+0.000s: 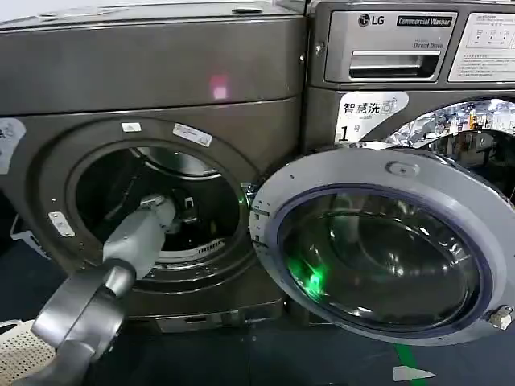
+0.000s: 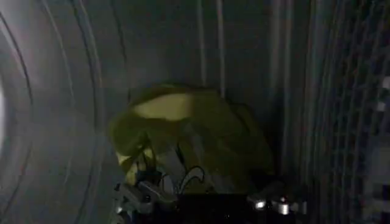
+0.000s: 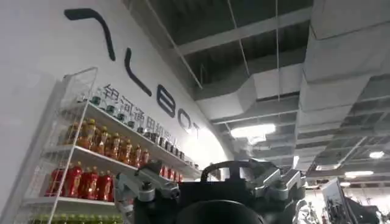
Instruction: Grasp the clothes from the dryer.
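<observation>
The dryer (image 1: 161, 72) is the dark bronze-grey machine on the left, with its round door (image 1: 378, 241) swung open to the right. My left arm reaches through the porthole, and the left gripper (image 1: 183, 211) is deep inside the drum. In the left wrist view the clothes (image 2: 189, 134), a small yellow-green bundle with dark and pale pieces, lie against the ribbed drum wall. The left gripper (image 2: 204, 204) is just short of the bundle's near edge. My right gripper (image 3: 234, 182) is parked away from the dryer and points up toward a ceiling.
The LG-branded machine (image 1: 402, 48) with a silver control panel stands right of the dryer, behind the open door. A white perforated basket (image 1: 20, 350) sits on the floor at the lower left. A shelf of bottles (image 3: 91, 164) shows behind the right gripper.
</observation>
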Robot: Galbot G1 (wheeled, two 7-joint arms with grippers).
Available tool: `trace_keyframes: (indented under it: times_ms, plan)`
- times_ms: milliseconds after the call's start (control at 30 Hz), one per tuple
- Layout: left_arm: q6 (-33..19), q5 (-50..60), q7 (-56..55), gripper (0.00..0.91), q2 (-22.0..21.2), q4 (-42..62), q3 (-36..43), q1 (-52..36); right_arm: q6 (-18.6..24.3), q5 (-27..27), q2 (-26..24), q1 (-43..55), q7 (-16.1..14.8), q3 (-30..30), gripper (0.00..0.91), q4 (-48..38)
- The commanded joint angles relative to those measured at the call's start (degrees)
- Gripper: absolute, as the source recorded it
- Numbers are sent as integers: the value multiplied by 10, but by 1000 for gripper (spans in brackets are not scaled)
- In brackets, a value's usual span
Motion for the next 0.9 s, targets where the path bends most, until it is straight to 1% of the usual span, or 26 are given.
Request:
trace_keyframes:
  times_ms: [33, 67, 100, 200, 233, 267, 300, 333, 400, 433, 467, 500, 767, 900]
  plan:
    - [0, 1, 6, 444, -1, 8, -4, 9, 1, 0, 1, 2, 0, -1, 907, 0]
    - [0, 1, 7, 364, -1, 10, -4, 9, 1, 0, 1, 2, -1, -1, 907, 1]
    - [0, 1, 9, 341, 0, 11, -5, 9, 1, 0, 1, 2, -1, -1, 907, 1]
    - [-1, 1, 12, 341, 1, 15, -6, 12, 1, 0, 1, 2, -1, 0, 907, 0]
    - [0, 1, 13, 319, 1, 17, -8, 14, 2, 0, 1, 2, -1, 0, 907, -1]
    - [0, 1, 13, 284, 1, 19, -8, 14, 2, 0, 1, 2, -1, 0, 907, -1]
    - [0, 2, 14, 171, 1, 19, -8, 15, 2, 0, 1, 1, -1, 1, 907, -2]
    - [0, 2, 14, 125, 1, 19, -8, 16, 3, 0, 1, 1, -1, 2, 907, -3]
    - [0, 1, 13, 91, 0, 17, -11, 16, 3, 0, 1, 1, -1, 2, 907, -3]
    - [0, 1, 13, 34, 0, 17, -12, 15, 3, 0, 2, 1, -1, 2, 907, -3]
    - [-1, 1, 13, 11, 0, 17, -12, 13, 3, 0, 2, 2, -1, 1, 907, -3]
    - [-1, 1, 13, 0, 0, 17, -12, 10, 3, 0, 2, 2, -1, 1, 907, -3]
    - [-4, 1, 9, 0, -2, 16, -18, 5, 3, -1, 4, 4, -1, 0, 907, -4]
    - [26, -17, -29, 0, 1, -21, -74, 6, 3, -1, 5, 4, 0, -1, 907, -3]
